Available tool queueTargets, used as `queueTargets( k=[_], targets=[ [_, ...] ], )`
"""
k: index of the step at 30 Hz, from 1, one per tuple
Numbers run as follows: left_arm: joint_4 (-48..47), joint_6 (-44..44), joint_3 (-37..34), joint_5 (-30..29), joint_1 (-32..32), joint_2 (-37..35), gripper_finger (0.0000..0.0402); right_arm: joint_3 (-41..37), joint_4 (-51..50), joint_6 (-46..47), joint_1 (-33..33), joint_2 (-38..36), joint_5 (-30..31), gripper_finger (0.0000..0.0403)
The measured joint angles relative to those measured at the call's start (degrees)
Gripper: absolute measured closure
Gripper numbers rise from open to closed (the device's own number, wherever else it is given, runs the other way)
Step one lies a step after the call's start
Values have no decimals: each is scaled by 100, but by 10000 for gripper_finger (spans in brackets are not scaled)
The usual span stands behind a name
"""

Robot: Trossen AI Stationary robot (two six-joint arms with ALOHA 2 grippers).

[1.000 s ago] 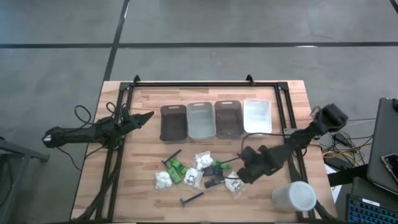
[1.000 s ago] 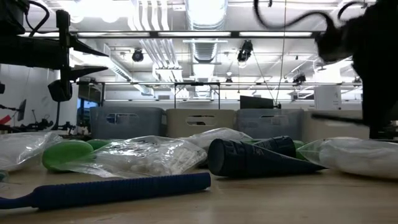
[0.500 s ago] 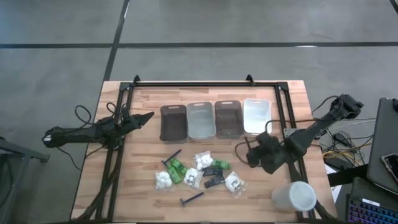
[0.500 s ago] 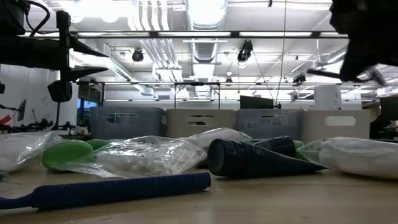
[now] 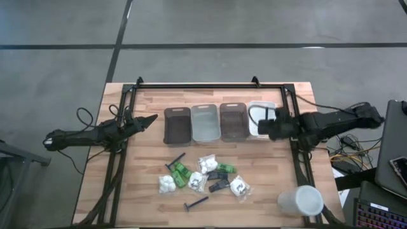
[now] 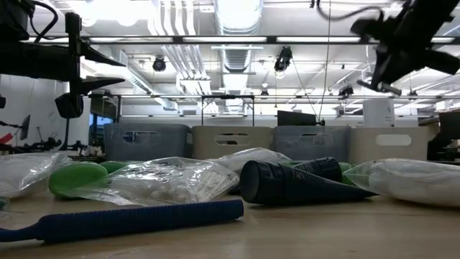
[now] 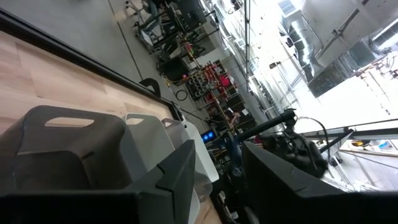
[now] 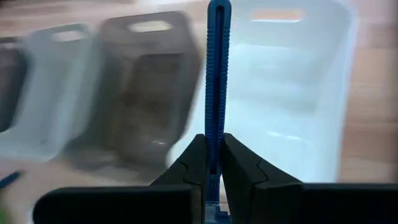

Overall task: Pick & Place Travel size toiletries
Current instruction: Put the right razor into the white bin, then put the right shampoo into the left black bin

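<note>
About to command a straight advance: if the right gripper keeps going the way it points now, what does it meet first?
Probably the white bin. The right gripper, shut on the blue razor stick, aims over the bin row, roughly along the white bin's edge beside the brown bin. Depth is unclear, so the stick's tip would likely touch first.

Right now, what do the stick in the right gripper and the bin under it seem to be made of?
The blue stick, held in the right gripper, looks like moulded plastic, matte, with fine ribs along its edges. The white bin looks like smooth opaque plastic: the wooden table shows only through its handle slot.
</note>
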Motion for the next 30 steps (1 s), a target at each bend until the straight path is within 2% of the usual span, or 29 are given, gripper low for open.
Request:
queueTargets(
  k=[6, 11, 19, 25, 30],
  targets=[
    [-2, 0, 0, -2, 0, 0, 264, -384, 549, -1666, -1988, 312, -1393, 376],
    [-4, 0, 0, -2, 0, 0, 264, -611, 1277, -2437, -2808, 721, -2052, 344],
    [-7, 0, 0, -2, -2, 2, 264, -613, 1362, -2610, -2875, 1277, -2555, 264],
    [-11, -1, 0, -2, -2, 0, 264, -409, 1358, -2520, -2445, 1194, -2468, 208],
    [-12, 0, 0, -2, -2, 2, 264, -53, 1348, -2480, -1885, 988, -2228, 182]
  ],
)
